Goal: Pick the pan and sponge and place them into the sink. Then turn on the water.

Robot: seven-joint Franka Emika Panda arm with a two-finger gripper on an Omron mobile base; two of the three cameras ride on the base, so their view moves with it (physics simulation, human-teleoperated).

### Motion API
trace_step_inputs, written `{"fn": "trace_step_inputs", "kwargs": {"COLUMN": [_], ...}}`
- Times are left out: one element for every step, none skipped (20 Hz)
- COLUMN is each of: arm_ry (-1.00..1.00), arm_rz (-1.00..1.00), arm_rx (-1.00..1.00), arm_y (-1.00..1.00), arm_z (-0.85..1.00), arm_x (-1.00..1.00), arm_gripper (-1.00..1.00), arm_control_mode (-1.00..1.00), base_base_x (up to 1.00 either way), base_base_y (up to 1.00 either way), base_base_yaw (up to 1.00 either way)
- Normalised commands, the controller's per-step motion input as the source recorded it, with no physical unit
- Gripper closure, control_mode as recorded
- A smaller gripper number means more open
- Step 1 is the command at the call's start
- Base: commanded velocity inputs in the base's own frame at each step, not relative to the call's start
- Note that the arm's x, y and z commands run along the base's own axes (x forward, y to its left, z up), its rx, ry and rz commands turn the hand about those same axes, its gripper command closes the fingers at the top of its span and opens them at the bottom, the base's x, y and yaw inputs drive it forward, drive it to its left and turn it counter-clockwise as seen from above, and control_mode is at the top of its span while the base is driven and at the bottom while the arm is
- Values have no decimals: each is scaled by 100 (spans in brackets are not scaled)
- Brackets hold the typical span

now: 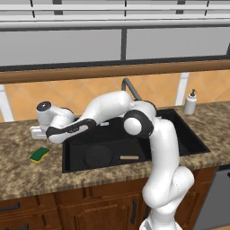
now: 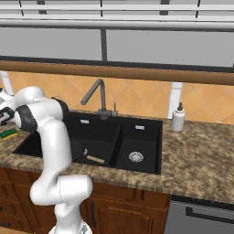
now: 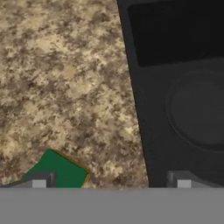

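Hand view shows me looking down on the speckled brown bench (image 3: 65, 87), with my hand (image 3: 111, 181) spread wide and nothing between its fingertips (image 3: 39, 180). The sponge (image 3: 59, 169), green side up, lies on the bench right by the left fingertip, partly cut off at the bottom edge. The right fingertip sits over the black sink (image 3: 144, 109), and the pan (image 3: 201, 109) rests inside the basin as a dark round shape.

From the left base view, I see the pan (image 1: 99, 156) flat on the floor of the wide basin, its tan-tipped handle pointing right. The sponge (image 1: 39, 154) is on the bench just left of the sink (image 1: 193, 143). My arm reaches left across the basin, the hand (image 1: 37, 132) above the bench near the sponge, not touching it. The faucet (image 2: 97, 97) stands behind the sink.
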Motion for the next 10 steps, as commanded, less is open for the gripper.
{"fn": "trace_step_inputs", "kwargs": {"arm_ry": [18, 11, 8, 7, 4, 0, 0, 0, 0, 0], "arm_rz": [-2, -7, -14, -18, -21, -21, -22, -22, -22, -22], "arm_rx": [14, 17, 19, 21, 21, 19, 17, 15, 15, 18], "arm_y": [19, 20, 9, 9, 3, 5, 6, 9, 16, 15], "arm_z": [0, 0, 0, 0, 0, 0, 0, 0, -8, -9], "arm_x": [0, 0, 0, -11, -9, -12, -14, -16, -25, -31], "arm_gripper": [-100, -100, -100, -100, -100, -100, -100, -100, -100, -100], "arm_control_mode": [-100, -100, -100, -100, -100, -100, -100, -100, -100, -100], "base_base_x": [0, 0, 0, 0, 0, 0, 0, 0, 0, 0], "base_base_y": [0, 0, 0, 0, 0, 0, 0, 0, 0, 0], "base_base_yaw": [0, 0, 0, 0, 0, 0, 0, 0, 0, 0]}}
